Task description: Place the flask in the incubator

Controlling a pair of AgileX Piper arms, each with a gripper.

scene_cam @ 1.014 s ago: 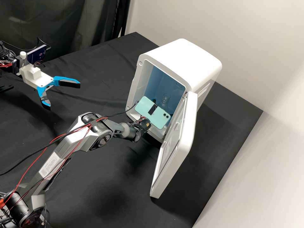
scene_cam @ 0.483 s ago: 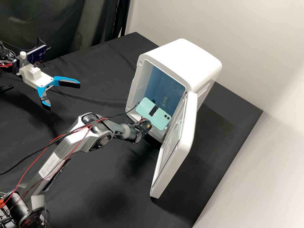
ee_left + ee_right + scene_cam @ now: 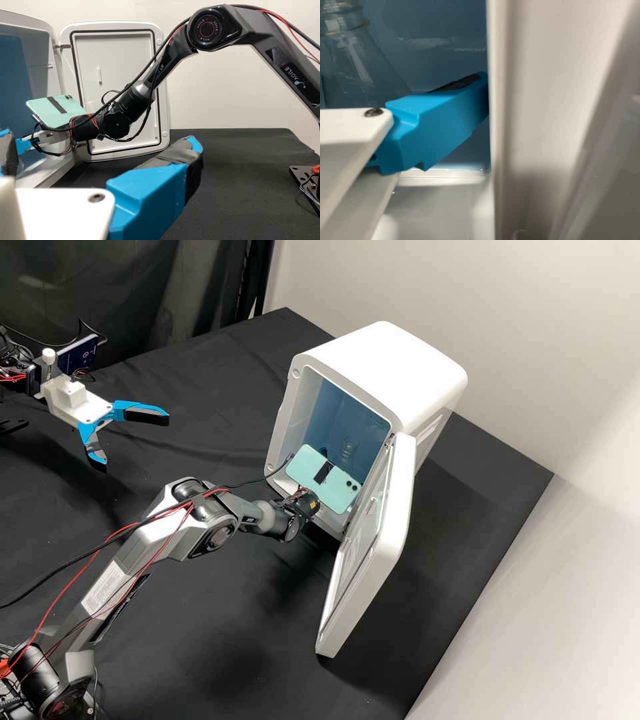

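Flask: clear glass, inside the incubator, door open. Likely light, rigid, slick, breakable; best held at the neck. Right claw: in the chamber beside the flask, wide open, empty. Left claw: wide open, empty, above the desk. Desk black, cloth-covered; white wall behind.

The incubator is white outside and pale blue inside, and its door is white too. The flask within is clear glass. A mint-green phone carries a black strip. The tabletop is black. The left end effector is white with bright blue fingers and dark pads. The right arm is dark grey, with red and black wires.
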